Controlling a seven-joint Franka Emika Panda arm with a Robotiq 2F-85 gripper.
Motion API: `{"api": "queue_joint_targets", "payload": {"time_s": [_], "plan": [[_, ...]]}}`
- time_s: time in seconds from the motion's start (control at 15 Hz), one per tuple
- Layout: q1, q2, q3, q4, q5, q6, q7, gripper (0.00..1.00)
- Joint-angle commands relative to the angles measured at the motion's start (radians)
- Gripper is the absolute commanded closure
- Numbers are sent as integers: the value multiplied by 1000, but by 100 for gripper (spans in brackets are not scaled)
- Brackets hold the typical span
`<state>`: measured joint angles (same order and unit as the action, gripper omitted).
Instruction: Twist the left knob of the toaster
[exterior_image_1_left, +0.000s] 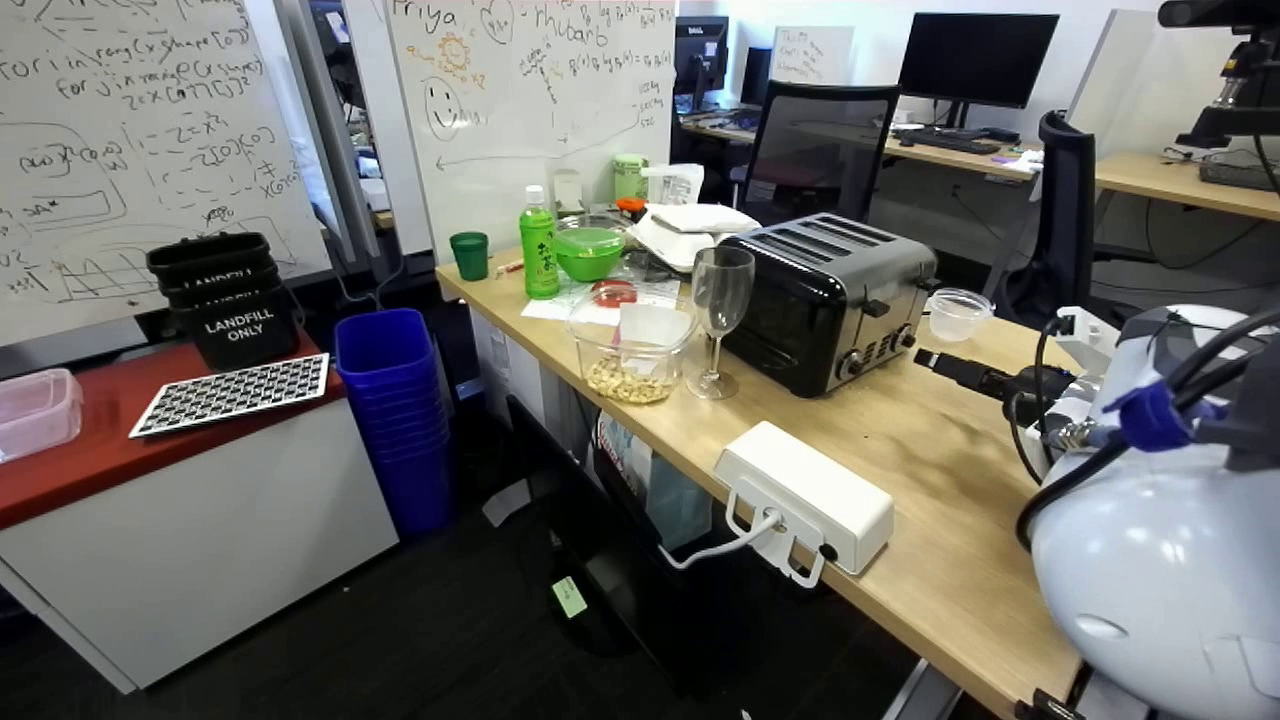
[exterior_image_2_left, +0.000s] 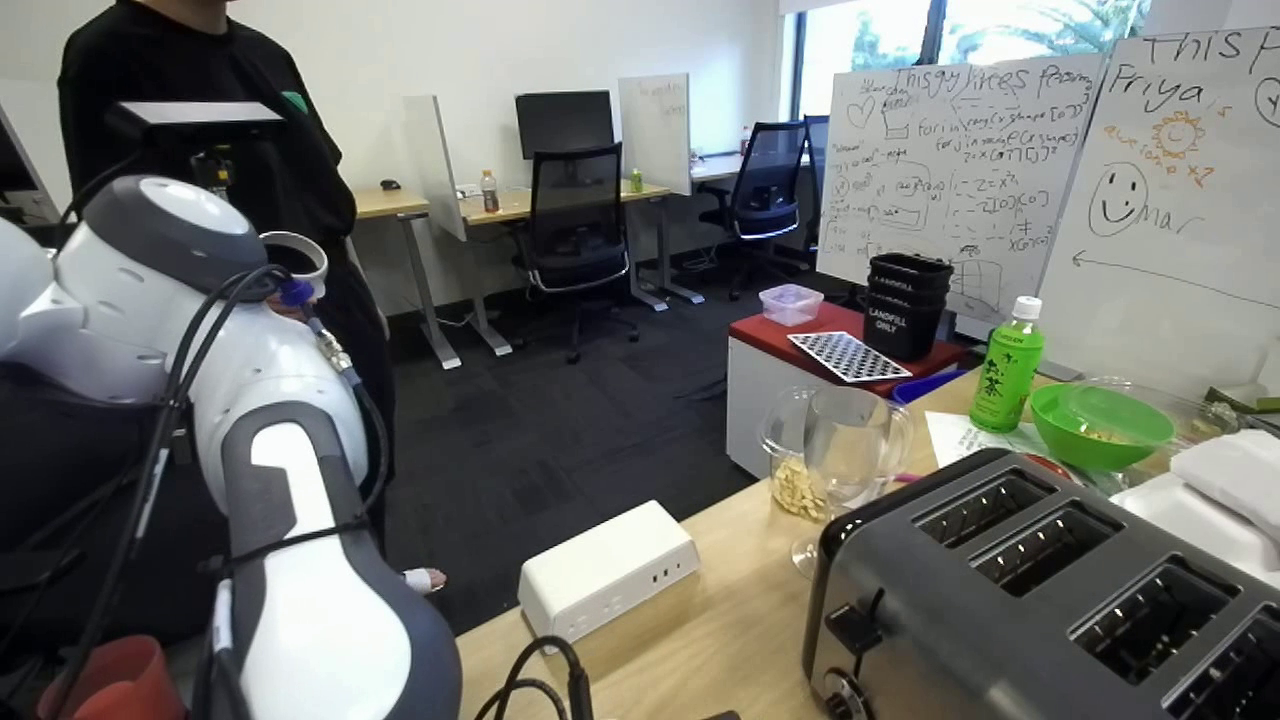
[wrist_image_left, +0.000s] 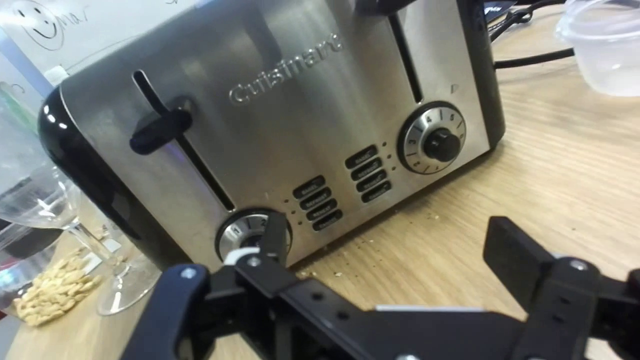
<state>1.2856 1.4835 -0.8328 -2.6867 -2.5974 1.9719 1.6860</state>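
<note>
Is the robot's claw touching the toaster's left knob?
Apart. In an exterior view, tabletop shows between the gripper and the left knob; one finger merely overlaps it in the wrist view.

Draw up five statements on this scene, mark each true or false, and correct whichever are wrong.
1. The right knob of the toaster is partly hidden in the wrist view. False: it shows whole; the left knob is partly hidden behind the pincer.
2. The pincer stands open, gripping nothing. True.
3. A wine glass stands upright beside the toaster. True.
4. The white socket box sits on top of the toaster. False: it lies on the table.
5. The green bottle on the table stands upright. True.
</note>
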Motion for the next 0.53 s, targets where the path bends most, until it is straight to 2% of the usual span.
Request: {"api": "queue_joint_targets", "payload": {"time_s": [0.0, 0.07, 0.47], "plan": [[-29, 0, -6, 5, 0, 29, -83, 0], [-9, 0, 0, -2, 0, 15, -41, 0], [-20, 0, 0, -2, 0, 16, -58, 0]]}}
